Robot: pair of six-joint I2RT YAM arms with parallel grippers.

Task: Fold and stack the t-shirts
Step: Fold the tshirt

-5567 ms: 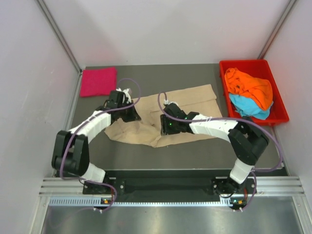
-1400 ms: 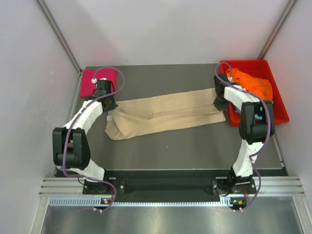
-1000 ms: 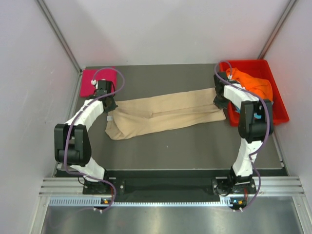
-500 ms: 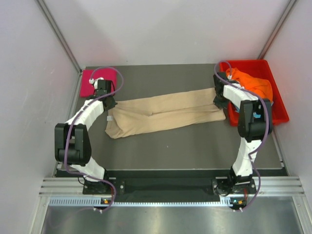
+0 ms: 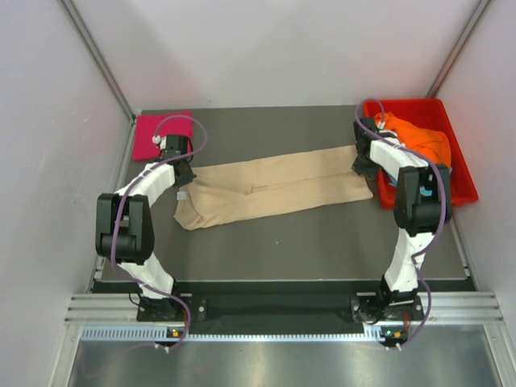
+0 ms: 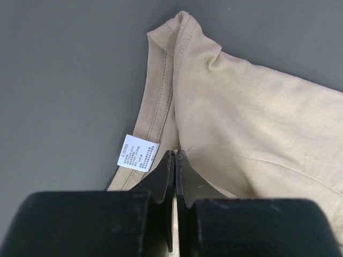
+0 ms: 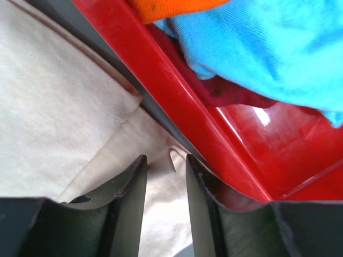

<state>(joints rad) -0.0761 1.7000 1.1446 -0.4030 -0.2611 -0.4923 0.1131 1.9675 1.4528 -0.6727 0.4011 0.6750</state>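
One beige t-shirt (image 5: 274, 187), one magenta t-shirt (image 5: 157, 133), one orange t-shirt (image 5: 421, 141), one light-blue t-shirt (image 7: 268, 48) and one red tray (image 5: 413, 102).

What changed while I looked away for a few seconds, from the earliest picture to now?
The beige t-shirt, already spread long before, is now a narrower strip, left to right. The left gripper moved far-left, shut on its label end; the right gripper moved beside the red tray, jaws now apart, apparently letting go. Unchanged: pink t-shirt far-left, orange t-shirt and light blue t-shirt in the tray.
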